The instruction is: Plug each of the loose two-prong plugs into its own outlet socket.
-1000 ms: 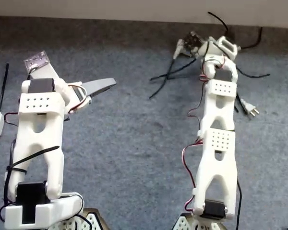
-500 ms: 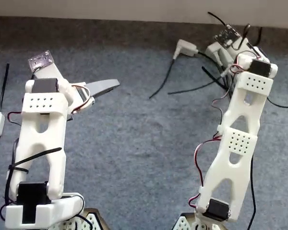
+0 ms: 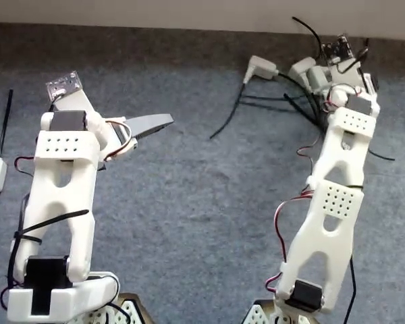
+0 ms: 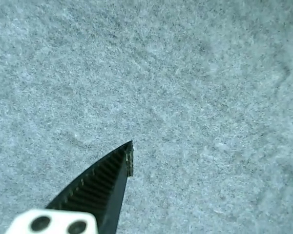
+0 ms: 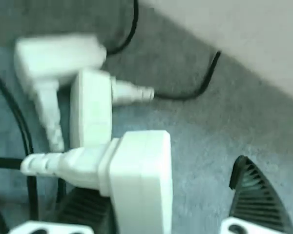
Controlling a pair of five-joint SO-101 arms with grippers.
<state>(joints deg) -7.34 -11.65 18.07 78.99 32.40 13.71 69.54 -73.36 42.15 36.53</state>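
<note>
White plug (image 5: 136,180) sits between the right gripper's (image 5: 176,185) parted fingers, so it looks like the grab step, next it needs to clamp down; left gripper's (image 3: 155,124) fingers are open.

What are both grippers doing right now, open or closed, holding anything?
Left gripper: open, holding nothing.
Right gripper: open around a white corded block, not clamped.

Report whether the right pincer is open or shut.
Open. In the right wrist view the right pincer shows its fingers wide apart, a white block in the gap.
</note>
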